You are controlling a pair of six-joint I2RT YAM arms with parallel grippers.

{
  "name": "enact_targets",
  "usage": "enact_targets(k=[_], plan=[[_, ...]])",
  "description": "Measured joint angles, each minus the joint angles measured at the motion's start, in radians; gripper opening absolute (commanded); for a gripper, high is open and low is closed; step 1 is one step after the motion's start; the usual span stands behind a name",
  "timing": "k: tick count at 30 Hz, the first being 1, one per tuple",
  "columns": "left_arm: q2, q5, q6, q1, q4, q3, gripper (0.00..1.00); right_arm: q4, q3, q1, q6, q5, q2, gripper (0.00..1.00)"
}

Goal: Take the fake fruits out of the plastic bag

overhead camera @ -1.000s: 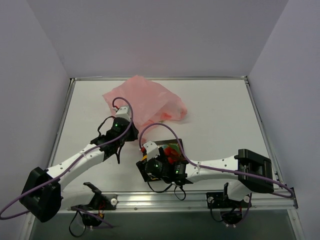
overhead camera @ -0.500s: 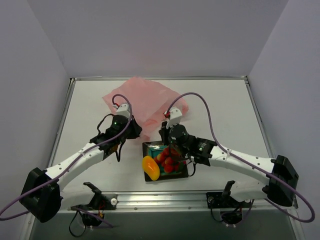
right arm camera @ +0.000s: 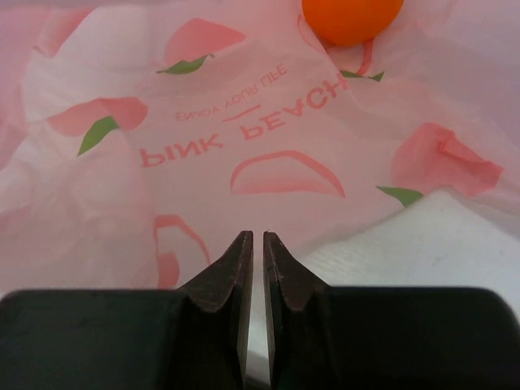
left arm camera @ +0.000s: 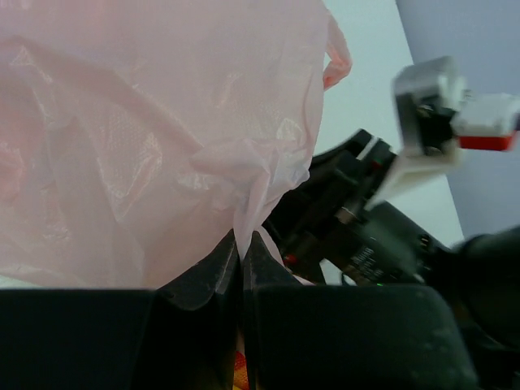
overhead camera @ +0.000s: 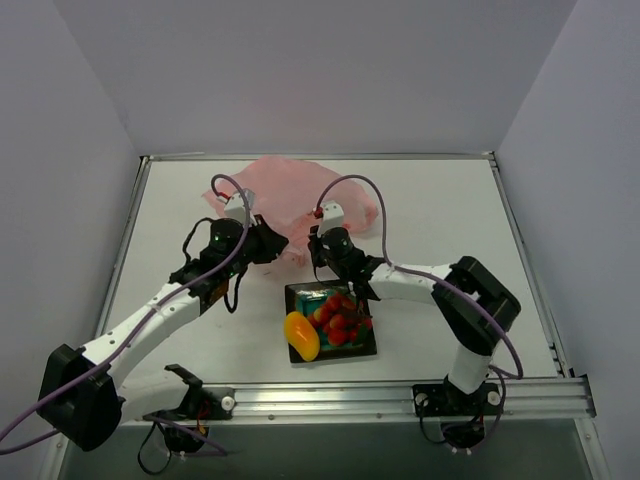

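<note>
Right wrist view shows the right gripper (right arm camera: pixel 257 237) back at the plastic bag (right arm camera: pixel 244 130), fingers pressed together and empty, the orange (right arm camera: pixel 352 16) still waiting, the left gripper (left arm camera: pixel 242 240) pinching a fold.

At the rear of the surface (overhead camera: pixel 450 230) lies the plastic bag (overhead camera: pixel 290 195); before it, the dish (overhead camera: pixel 303 297) holds strawberries (overhead camera: pixel 340 318), mango (overhead camera: pixel 301 336) on its left rim.

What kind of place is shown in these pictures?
Most likely a robot laboratory test cell, not a home: a white table enclosed by plain walls, robot arms mounted by a metal rail at its near edge, and fake fruits as props.
</note>
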Motion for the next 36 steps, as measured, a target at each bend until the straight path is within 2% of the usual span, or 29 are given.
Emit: enact_targets(k=[8, 10, 11, 13, 14, 15, 21, 26, 33, 36], plan=[[0.004, 0.112, -0.032, 0.025, 0.053, 0.004, 0.02, 0.225, 0.095, -0.045, 0.029, 0.017, 0.228, 0.14], [0.008, 0.131, -0.032, 0.028, 0.053, 0.016, 0.02, 0.258, 0.118, -0.050, 0.032, 0.019, 0.262, 0.22], [0.010, 0.138, -0.030, 0.028, 0.048, 0.023, 0.02, 0.268, 0.132, -0.050, 0.032, 0.025, 0.276, 0.28], [0.011, 0.148, -0.026, 0.029, 0.033, 0.040, 0.02, 0.285, 0.171, -0.059, 0.032, 0.032, 0.301, 0.51], [0.011, 0.150, -0.024, 0.030, 0.028, 0.043, 0.02, 0.288, 0.192, -0.061, 0.032, 0.034, 0.313, 0.72], [0.011, 0.151, -0.021, 0.031, 0.025, 0.045, 0.02, 0.288, 0.215, -0.064, 0.034, 0.035, 0.325, 0.78], [0.011, 0.159, -0.014, 0.043, -0.021, 0.043, 0.02, 0.275, 0.379, -0.093, 0.016, 0.093, 0.421, 0.97], [0.017, 0.179, -0.014, 0.053, -0.037, 0.035, 0.02, 0.188, 0.560, -0.115, 0.040, 0.165, 0.559, 1.00], [0.032, 0.199, -0.010, 0.069, -0.058, 0.035, 0.02, 0.056, 0.836, -0.135, 0.093, 0.193, 0.784, 1.00], [0.032, 0.200, -0.008, 0.082, -0.066, 0.035, 0.02, 0.026, 0.904, -0.147, 0.128, 0.192, 0.830, 0.99]])
